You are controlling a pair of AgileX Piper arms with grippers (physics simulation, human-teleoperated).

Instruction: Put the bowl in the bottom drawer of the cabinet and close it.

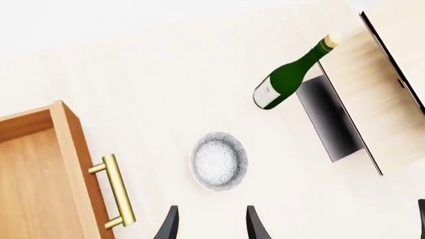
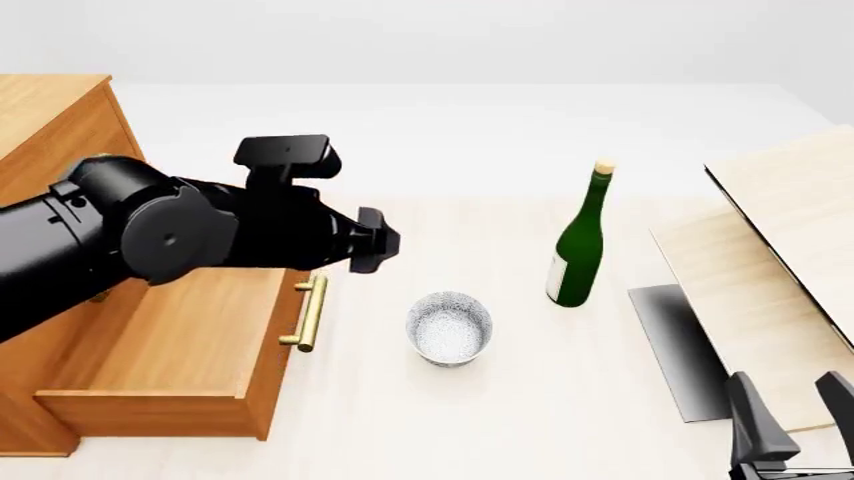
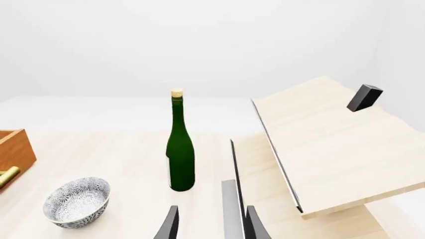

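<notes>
bottom drawer (image 2: pixel 174 375) sitting pulled open at left, bowl (image 2: pixel 449 328) resting just right of its handle, green bottle (image 2: pixel 579 243) standing farther right, left gripper (image 1: pixel 211 224) hovering with fingers apart, right gripper (image 3: pixel 209 224) also spread

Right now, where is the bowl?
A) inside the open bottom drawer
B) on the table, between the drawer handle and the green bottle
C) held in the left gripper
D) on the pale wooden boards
B: in the front view the bowl stands on the table, between the bottom drawer handle and the green bottle, untouched.

No legible text anywhere; green bottle (image 2: pixel 579 250) label blank white.
</notes>
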